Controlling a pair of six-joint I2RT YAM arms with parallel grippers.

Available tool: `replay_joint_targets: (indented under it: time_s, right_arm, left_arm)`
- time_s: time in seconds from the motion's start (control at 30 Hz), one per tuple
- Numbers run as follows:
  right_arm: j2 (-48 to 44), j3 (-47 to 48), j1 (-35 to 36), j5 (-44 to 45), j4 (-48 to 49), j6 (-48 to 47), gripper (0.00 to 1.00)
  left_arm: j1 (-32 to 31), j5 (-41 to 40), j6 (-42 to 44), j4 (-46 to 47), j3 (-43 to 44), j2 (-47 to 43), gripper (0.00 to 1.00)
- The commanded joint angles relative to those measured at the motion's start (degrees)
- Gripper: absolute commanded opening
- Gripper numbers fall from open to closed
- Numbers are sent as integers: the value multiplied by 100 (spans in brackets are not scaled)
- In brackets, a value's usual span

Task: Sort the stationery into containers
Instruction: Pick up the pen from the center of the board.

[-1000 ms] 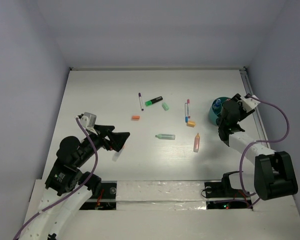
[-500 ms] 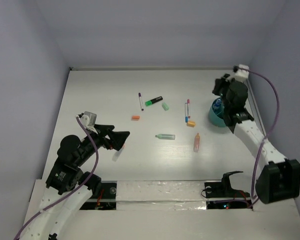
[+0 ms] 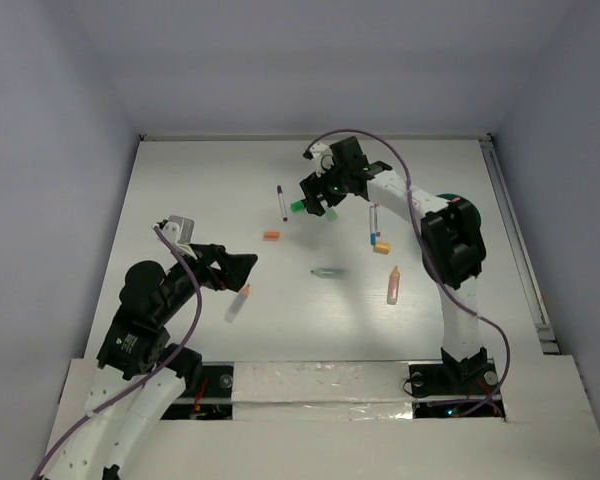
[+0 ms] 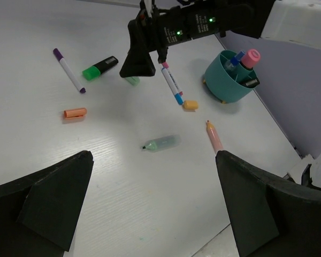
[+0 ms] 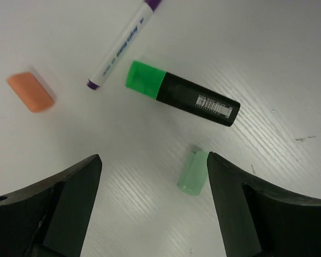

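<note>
White table: scattered pens, markers, caps, one teal tub.

Blurred marker, possibly pinkish-white.

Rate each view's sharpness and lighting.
Top external: even, soft light, no glare, everything small. Left wrist: table sharp, left gripper's fingers dark and soft-edged. Right wrist: green-capped highlighter crisp, faint shadows beside items, right gripper's fingers dark at the bottom corners.
</note>
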Motion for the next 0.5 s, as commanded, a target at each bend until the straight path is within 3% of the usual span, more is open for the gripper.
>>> replay_joint_targets:
  time_s: [0.0,0.17,0.47]
  right_arm:
    - [502,1085,18,-195,-1184,-790,86]
    - [1480,2403,193,182,-1961,-1388,89]
    - [2281,3319,361,596,-2374,-2074,92]
  left_arm:
    - [121,-11,97,323,51,20,99]
    - [305,-11,124,358,52,99,99]
    - [411,51,124,367,34,257,99]
